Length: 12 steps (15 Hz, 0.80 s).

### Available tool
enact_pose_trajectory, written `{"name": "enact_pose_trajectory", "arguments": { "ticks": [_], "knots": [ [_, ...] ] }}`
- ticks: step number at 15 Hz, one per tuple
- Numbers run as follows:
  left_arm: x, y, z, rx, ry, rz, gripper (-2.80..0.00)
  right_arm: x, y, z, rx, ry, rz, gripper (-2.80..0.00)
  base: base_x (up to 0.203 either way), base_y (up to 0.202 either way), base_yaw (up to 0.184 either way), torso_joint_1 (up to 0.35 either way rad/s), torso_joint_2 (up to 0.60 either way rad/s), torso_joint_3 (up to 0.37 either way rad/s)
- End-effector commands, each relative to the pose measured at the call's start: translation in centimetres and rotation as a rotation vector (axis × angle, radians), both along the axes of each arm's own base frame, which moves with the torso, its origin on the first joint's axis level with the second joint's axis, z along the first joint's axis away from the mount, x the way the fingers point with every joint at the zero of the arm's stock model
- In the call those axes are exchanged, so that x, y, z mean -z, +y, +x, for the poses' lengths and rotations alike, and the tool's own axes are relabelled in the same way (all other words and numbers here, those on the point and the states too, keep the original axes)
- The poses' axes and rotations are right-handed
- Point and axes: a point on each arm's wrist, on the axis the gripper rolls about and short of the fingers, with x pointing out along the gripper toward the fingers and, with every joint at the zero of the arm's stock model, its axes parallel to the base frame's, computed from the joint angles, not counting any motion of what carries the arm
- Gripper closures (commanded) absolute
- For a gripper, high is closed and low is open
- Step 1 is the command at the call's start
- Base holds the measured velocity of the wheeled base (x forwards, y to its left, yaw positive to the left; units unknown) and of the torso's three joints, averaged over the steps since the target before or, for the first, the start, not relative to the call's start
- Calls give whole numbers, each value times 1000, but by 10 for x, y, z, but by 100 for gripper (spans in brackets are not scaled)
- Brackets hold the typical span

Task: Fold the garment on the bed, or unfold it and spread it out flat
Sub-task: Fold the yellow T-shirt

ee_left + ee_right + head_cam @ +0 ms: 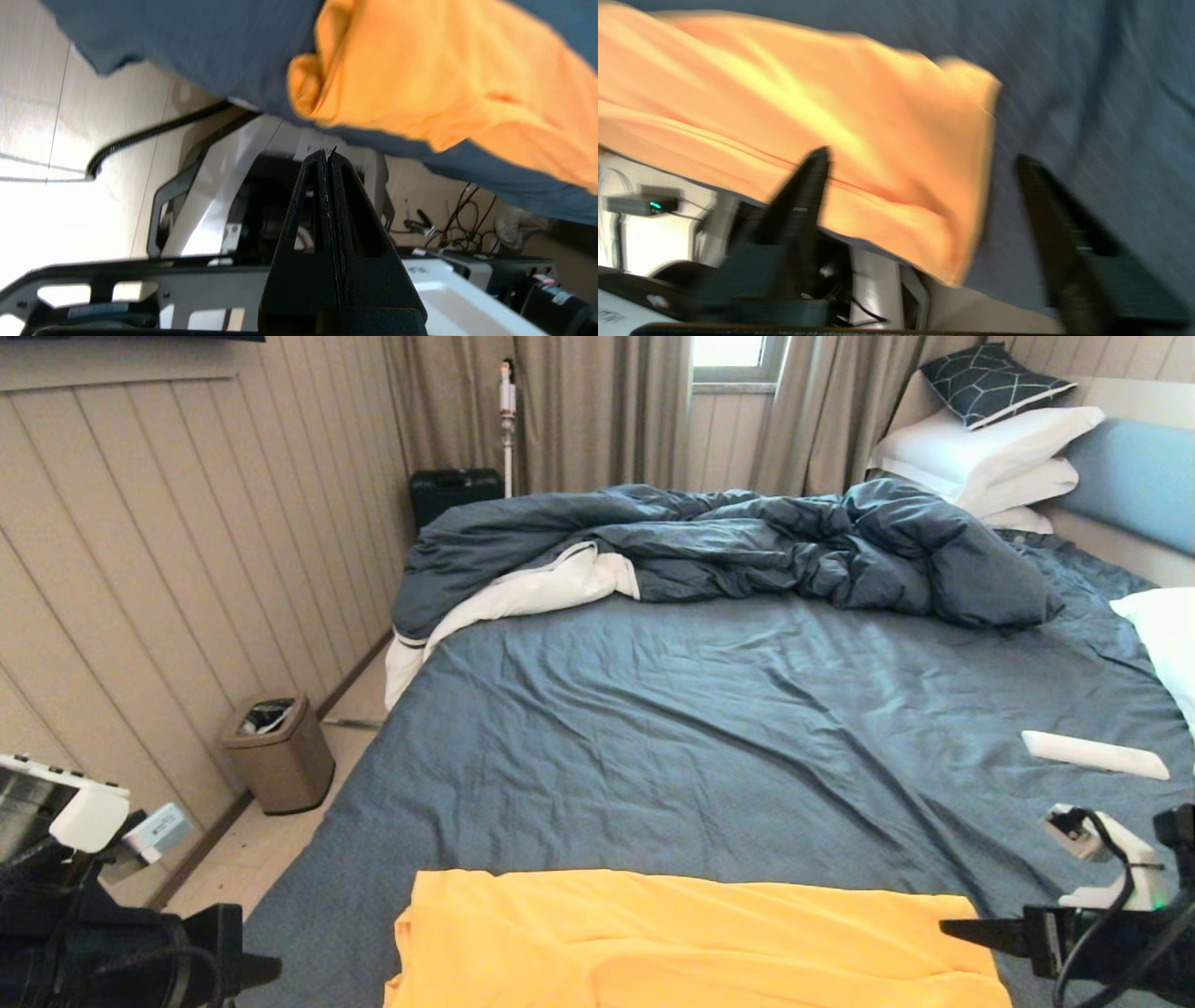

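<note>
The left gripper (328,156) has its two black fingers pressed flat together with nothing between them; it hangs off the near edge of the bed, short of the cloth, with the floor and the robot's own base beneath it. In the head view it sits at about 8 o'clock (266,971), just clear of the mattress corner. The right gripper (920,161) stands with its fingers spread wide and empty; one finger (810,186) lies over the edge of the yellow T-shirt (808,116) as the camera sees it, the other over bare sheet, and whether either touches the fabric cannot be told. In the head view this gripper (971,931) comes in at about 4 o'clock, its tip right at the shirt's right-hand edge.

The yellow T-shirt (691,943) lies at 6 o'clock on the near edge of the bed (709,728), spread as a broad plain band with a few low folds; no print shows on it. Beyond it the slate-blue sheet is bare to the rumpled dark-blue duvet (747,546) at 12 o'clock. White pillows (990,453) are stacked at 1 o'clock, and a white remote-like bar (1092,753) lies on the sheet at 3 o'clock. A small bin (278,751) stands on the floor at 9 o'clock.
</note>
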Motion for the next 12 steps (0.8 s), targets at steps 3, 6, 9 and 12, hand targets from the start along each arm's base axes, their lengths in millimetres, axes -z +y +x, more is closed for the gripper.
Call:
{"name": "enact_pose_trajectory", "arguments": {
  "ticks": [3,6,9,12],
  "knots": [
    [-17,-6,19,5,-44,-2,0,-58,23,-6,-53,-119,10,0,0,0,0,0,0,0],
    [-11,-13,36,32,21,26,0,-70,61,-2,-238,-41,43,0,0,0,0,0,0,0],
    [8,-25,68,80,86,76,0,-49,94,28,-300,130,22,0,0,0,0,0,0,0],
    [22,-44,112,144,74,100,0,-33,132,42,-313,229,-57,0,0,0,0,0,0,0]
  ]
}}
